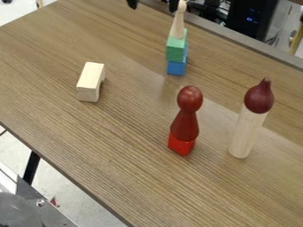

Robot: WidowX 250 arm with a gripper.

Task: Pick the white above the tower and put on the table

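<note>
Table (pixel 118 146), wood-grained, brown, running from the near edge of the scene to the far side, with a grey border (pixel 237 39) along its far right edge. Pale cylinder (pixel 243 135), upright on the right part of the table, capped by a dark red onion-shaped piece (pixel 259 97) with its point up. Tower (pixel 176 55), at the far side, right of centre: a blue block (pixel 177 68) at the bottom, a green block (pixel 176 48) resting on it, and at the top the white peg (pixel 178 27), slender, flared at the foot and round-headed, standing upright on the green block. Dark red pawn-shaped piece (pixel 184 126), round-headed, upright on a bright red block (pixel 181 145), nearer than the tower and left of the pale cylinder. Pale block (pixel 90 80), oblong, on the left part of the table, well apart from the tower, with a hollow on its right side. Gripper (pixel 153 4), black, at the far edge of the view, only the ends of its fingers showing: fingers open, spread wide, nothing between them, the right-hand tip close by the head of the white peg, the left-hand tip off to the left.
</note>
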